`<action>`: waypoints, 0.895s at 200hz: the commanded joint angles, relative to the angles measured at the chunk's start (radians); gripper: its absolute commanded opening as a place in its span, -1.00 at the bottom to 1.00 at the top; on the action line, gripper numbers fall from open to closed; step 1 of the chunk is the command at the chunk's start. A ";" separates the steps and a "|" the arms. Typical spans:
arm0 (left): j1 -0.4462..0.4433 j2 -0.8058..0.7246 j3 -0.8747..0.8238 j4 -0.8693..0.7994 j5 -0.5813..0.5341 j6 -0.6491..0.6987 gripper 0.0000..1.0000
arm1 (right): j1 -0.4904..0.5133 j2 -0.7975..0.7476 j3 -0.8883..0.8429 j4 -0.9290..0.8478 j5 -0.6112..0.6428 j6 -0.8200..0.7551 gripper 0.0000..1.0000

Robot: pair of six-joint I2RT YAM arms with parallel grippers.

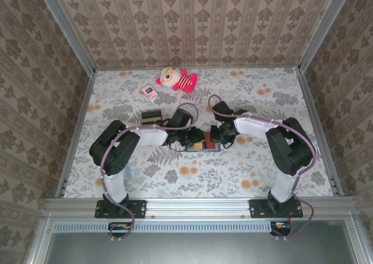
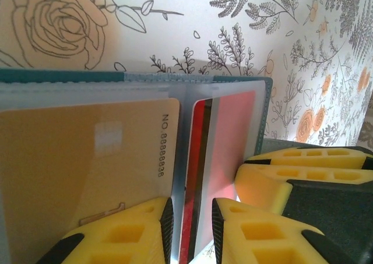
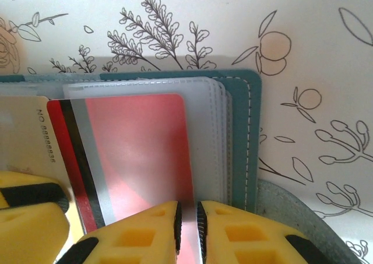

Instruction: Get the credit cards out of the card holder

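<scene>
I see card holder (image 3: 250,130) open on desk (image 3: 315,54), near edge cut off; right tool (image 3: 187,229) part open at the sleeved red card (image 3: 145,159), left tool (image 2: 191,220) straddles its striped edge, contact unclear. Free desk 12–3 o'clock.

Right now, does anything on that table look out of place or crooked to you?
Yes: in the open card holder, the red card sits partway out of its clear sleeve, its striped edge bare beside the tan card. Nothing looks spilled or damaged.

The credit cards (image 2: 87,159) sit side by side inside the card holder (image 3: 247,136).
</scene>
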 commanded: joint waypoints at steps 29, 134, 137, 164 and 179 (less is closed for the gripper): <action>-0.004 0.028 0.035 0.020 0.060 -0.014 -0.45 | -0.010 0.022 -0.028 0.014 -0.043 0.006 -0.63; 0.002 -0.001 0.029 0.018 0.077 0.046 -0.53 | -0.015 0.026 -0.032 0.020 -0.063 0.002 -0.64; 0.004 -0.004 0.029 0.016 0.075 0.049 -0.54 | -0.015 0.025 -0.032 0.021 -0.063 0.003 -0.64; 0.010 -0.018 0.029 -0.006 0.072 0.073 -0.65 | -0.017 0.028 -0.028 0.019 -0.063 0.000 -0.64; 0.016 -0.020 0.029 -0.007 0.076 0.077 -0.71 | -0.017 0.029 -0.026 0.018 -0.063 -0.001 -0.65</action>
